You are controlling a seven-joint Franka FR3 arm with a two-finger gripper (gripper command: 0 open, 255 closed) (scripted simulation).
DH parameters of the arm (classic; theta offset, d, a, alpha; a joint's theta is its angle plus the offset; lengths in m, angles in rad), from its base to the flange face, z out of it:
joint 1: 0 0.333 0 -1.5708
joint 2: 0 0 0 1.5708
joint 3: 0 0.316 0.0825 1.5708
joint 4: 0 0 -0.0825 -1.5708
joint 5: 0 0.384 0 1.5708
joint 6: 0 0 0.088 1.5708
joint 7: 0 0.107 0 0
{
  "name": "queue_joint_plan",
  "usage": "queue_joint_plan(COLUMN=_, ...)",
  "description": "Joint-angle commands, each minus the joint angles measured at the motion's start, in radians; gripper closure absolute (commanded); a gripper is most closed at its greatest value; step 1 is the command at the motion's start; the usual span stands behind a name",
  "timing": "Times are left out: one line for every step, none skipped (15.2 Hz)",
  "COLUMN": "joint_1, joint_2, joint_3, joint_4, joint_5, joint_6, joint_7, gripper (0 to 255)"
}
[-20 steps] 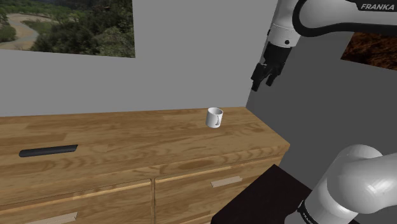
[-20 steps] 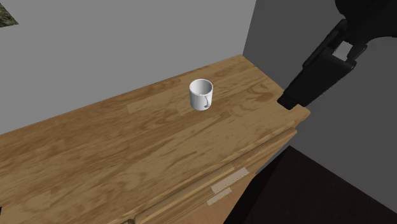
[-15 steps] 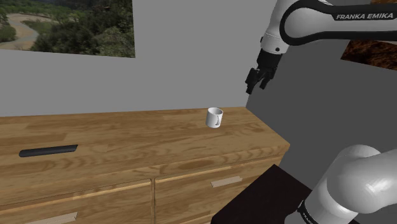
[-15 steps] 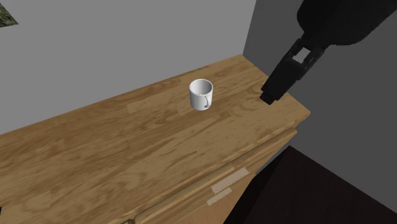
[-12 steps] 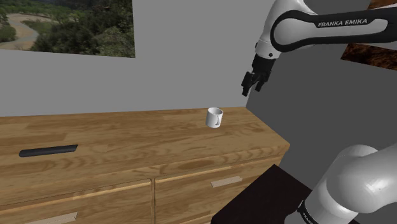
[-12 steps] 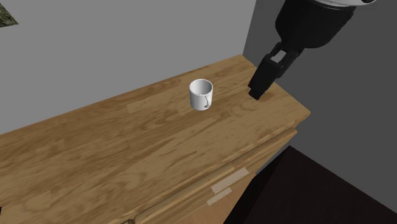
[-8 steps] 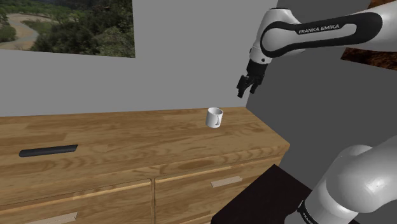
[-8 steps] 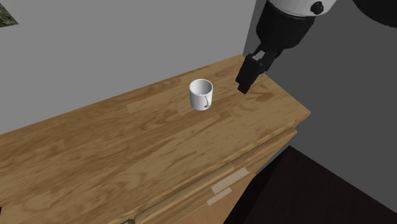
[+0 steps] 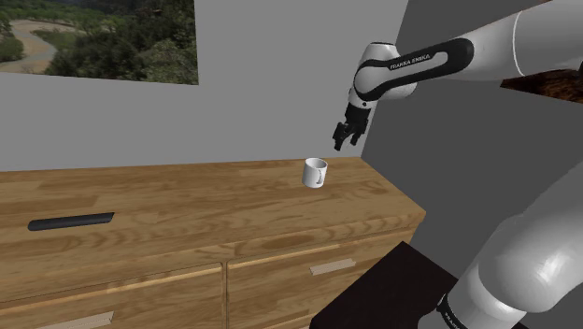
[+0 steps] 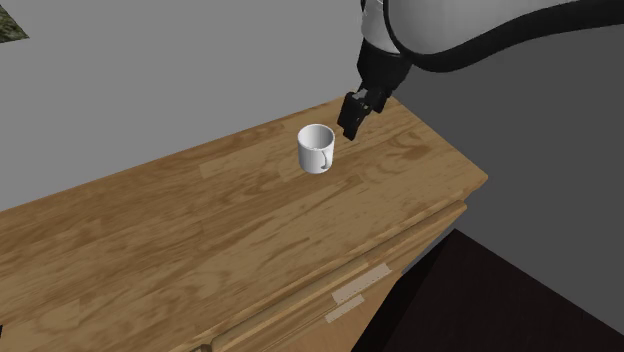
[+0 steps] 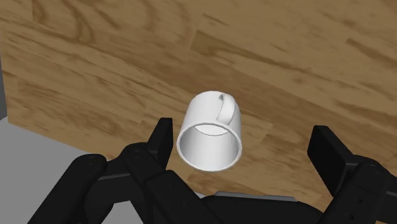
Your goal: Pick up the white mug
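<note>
So the gripper [image 9: 340, 140] hangs wide open, gripping nothing. White mug [image 9: 315, 172] sits upright on the wooden dresser [image 9: 187, 210] just below it.

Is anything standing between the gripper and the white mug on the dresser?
Nothing visible does. The open gripper hangs above the white mug, with only air between them. The mug stands upright on the wooden dresser top.
</note>
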Motion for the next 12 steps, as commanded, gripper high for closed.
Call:
queue_joint_plan(joint_1=-0.003, joint_2=0.073, joint_3=-0.017, joint_4=0.042, joint_5=0.023, joint_6=0.027, joint_7=-0.038, gripper=0)
queue_joint_plan(joint_1=-0.006, joint_2=0.111, joint_3=-0.023, joint_4=0.064, joint_5=0.037, joint_6=0.04, joint_7=-0.056, gripper=0)
queue_joint_plan(joint_1=-0.008, joint_2=0.15, joint_3=-0.029, joint_4=0.088, joint_5=0.051, joint_6=0.052, joint_7=-0.074, gripper=0)
queue_joint_plan(joint_1=-0.011, joint_2=0.189, joint_3=-0.033, joint_4=0.113, joint_5=0.066, joint_6=0.063, joint_7=-0.093, gripper=0)
queue_joint_plan(joint_1=-0.015, joint_2=0.228, joint_3=-0.037, joint_4=0.14, joint_5=0.081, joint_6=0.072, joint_7=-0.111, gripper=0)
queue_joint_plan(joint_1=-0.02, joint_2=0.268, joint_3=-0.039, joint_4=0.168, joint_5=0.097, joint_6=0.08, joint_7=-0.129, gripper=0)
queue_joint_plan(joint_1=-0.026, joint_2=0.307, joint_3=-0.041, joint_4=0.197, joint_5=0.113, joint_6=0.086, joint_7=-0.147, gripper=0)
queue_joint_plan(joint_1=-0.032, joint_2=0.347, joint_3=-0.041, joint_4=0.228, joint_5=0.128, joint_6=0.091, joint_7=-0.164, gripper=0)
queue_joint_plan(joint_1=-0.04, joint_2=0.387, joint_3=-0.04, joint_4=0.261, joint_5=0.144, joint_6=0.094, joint_7=-0.18, gripper=0)
queue_joint_plan(joint_1=-0.047, joint_2=0.427, joint_3=-0.039, joint_4=0.295, joint_5=0.158, joint_6=0.097, joint_7=-0.196, gripper=0)
queue_joint_plan(joint_1=-0.055, joint_2=0.468, joint_3=-0.036, joint_4=0.33, joint_5=0.173, joint_6=0.097, joint_7=-0.211, gripper=0)
queue_joint_plan(joint_1=-0.064, joint_2=0.509, joint_3=-0.033, joint_4=0.367, joint_5=0.186, joint_6=0.097, joint_7=-0.225, gripper=0)
